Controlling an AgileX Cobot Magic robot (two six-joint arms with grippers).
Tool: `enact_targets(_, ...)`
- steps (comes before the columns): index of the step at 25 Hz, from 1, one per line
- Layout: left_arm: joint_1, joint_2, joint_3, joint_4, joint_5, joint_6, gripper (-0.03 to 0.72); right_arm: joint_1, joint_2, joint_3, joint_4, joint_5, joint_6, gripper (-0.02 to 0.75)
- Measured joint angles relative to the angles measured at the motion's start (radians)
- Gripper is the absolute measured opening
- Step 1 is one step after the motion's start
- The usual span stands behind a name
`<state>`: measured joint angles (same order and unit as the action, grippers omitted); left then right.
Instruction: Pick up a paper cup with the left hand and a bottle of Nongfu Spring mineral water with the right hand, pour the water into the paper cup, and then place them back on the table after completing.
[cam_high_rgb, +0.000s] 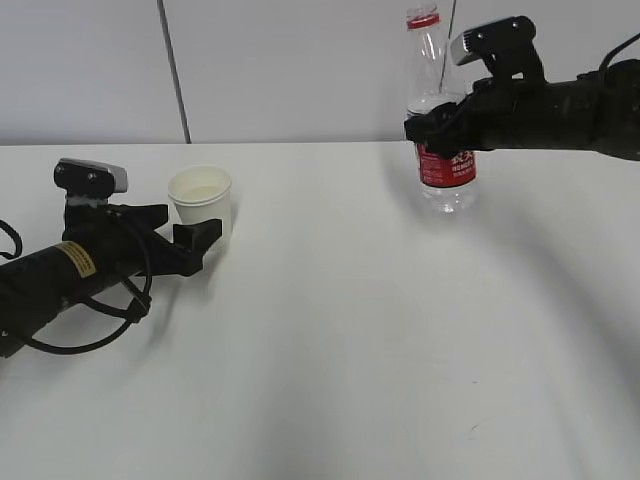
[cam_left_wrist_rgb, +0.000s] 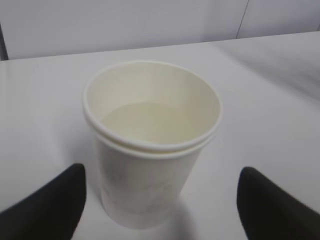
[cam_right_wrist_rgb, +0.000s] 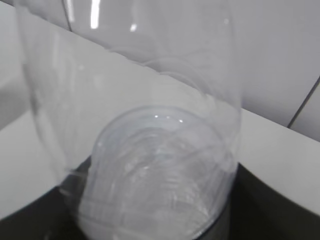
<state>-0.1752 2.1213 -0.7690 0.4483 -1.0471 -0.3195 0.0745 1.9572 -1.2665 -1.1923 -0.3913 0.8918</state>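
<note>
A white paper cup (cam_high_rgb: 201, 203) stands upright on the white table (cam_high_rgb: 330, 330) at the left, with pale clear water (cam_left_wrist_rgb: 150, 122) in it. My left gripper (cam_high_rgb: 190, 224) lies low on the table, open; its black fingers (cam_left_wrist_rgb: 50, 205) flank the cup (cam_left_wrist_rgb: 150, 165) with a gap on each side. My right gripper (cam_high_rgb: 445, 128) is shut on the clear bottle (cam_high_rgb: 443, 185) with a red label, held upright at the back right. I cannot tell whether its base touches the table. In the right wrist view the bottle (cam_right_wrist_rgb: 150, 125) fills the frame between the jaws of the gripper (cam_right_wrist_rgb: 155, 205).
A grey panelled wall (cam_high_rgb: 300, 70) runs behind the table's far edge. Black cables (cam_high_rgb: 100, 330) loop beside the left arm.
</note>
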Motion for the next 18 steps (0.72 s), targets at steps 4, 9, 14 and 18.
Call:
enact_targets(4, 0.0, 0.0, 0.0, 0.001, 0.0, 0.0, 0.564, -0.004, 0.032, 0.0, 0.067, -0.079, -0.07, 0.447)
enact_targets(9, 0.0, 0.0, 0.0, 0.002, 0.0, 0.0, 0.564, -0.014, 0.086, 0.01, 0.146, -0.155, -0.152, 0.447)
enact_targets(14, 0.0, 0.0, 0.0, 0.013, 0.0, 0.0, 0.564, -0.016, 0.097, 0.082, 0.321, -0.29, -0.322, 0.447)
enact_targets(18, 0.0, 0.0, 0.0, 0.015, 0.0, 0.0, 0.564, -0.016, 0.117, 0.121, 0.424, -0.365, -0.39, 0.447)
